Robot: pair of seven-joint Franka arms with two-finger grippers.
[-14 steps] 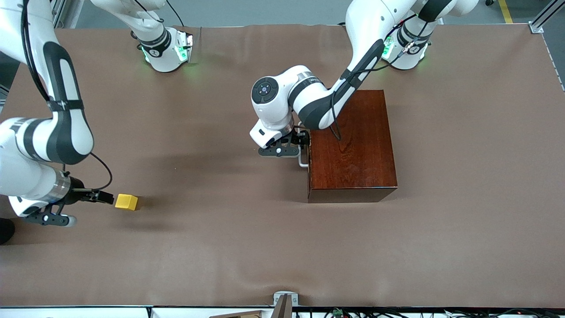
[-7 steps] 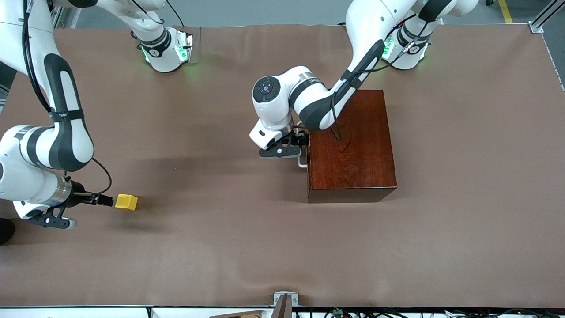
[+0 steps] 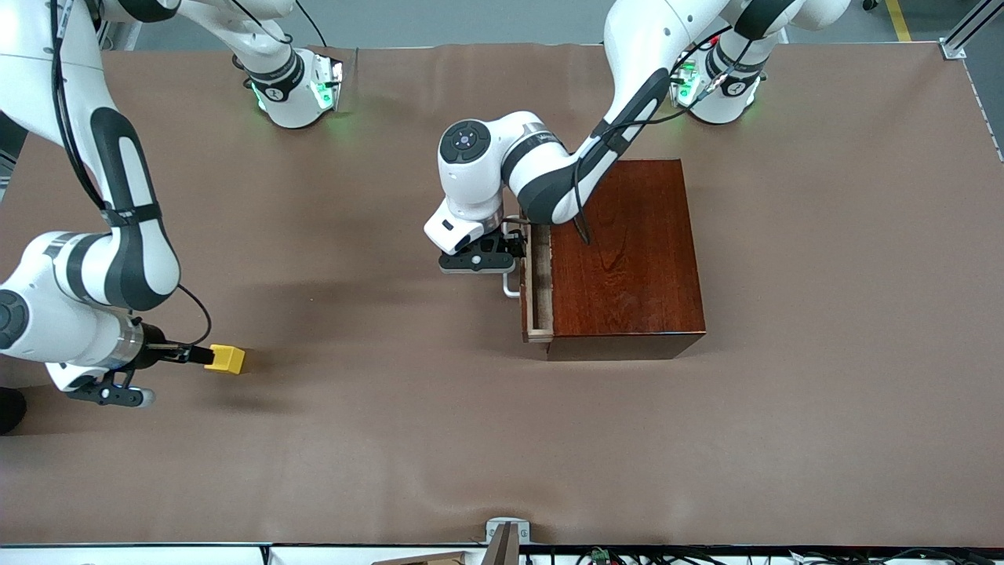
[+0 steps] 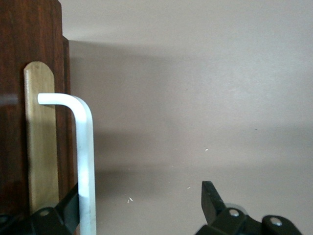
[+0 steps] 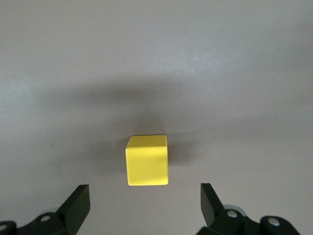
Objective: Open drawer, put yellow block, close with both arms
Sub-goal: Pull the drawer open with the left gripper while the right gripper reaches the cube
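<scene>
Clock face: read on the front view, 12 toward the robots' bases.
Left pincer [image 4: 142, 203]: jaws wide, at the drawer's front; one finger [image 4: 71, 208] lies against the white handle [image 4: 84, 156], the other stands well clear over bare cloth.
Right pincer [image 5: 144, 196]: jaws wide and holding nothing, well above the worktop at about 8 o'clock, its tips still well short of the yellow block.
Yellow block [image 5: 146, 161]: sits flat on the worktop at about 8 o'clock, near the right arm's end, well apart from the box, not yet between the fingers.
Drawer [image 3: 537, 290]: pulled out a little way, showing a narrow strip of pale wood; its front faces 9 o'clock.
Box [image 3: 627, 251]: glossy dark mahogany, close to the worktop's middle at about 3 o'clock.
Worktop [image 3: 439, 439]: covered with a matte brown sheet, faintly rippled toward its 12 and 6 o'clock edges; soft shadows lie under both arms.
Bases: the right arm's base [image 3: 294, 86] at 11 o'clock, the left arm's base [image 3: 718, 86] at 1 o'clock, both glowing green.
Edge fitting: a small metal bracket [image 3: 506, 530] at 6 o'clock.
Room: grey floor [image 3: 471, 20] past the 12 o'clock edge, a yellow floor stripe [image 3: 898, 20] and an aluminium frame rail [image 3: 969, 27] toward 1 o'clock, loose cables [image 3: 627, 555] along the 6 o'clock edge.
</scene>
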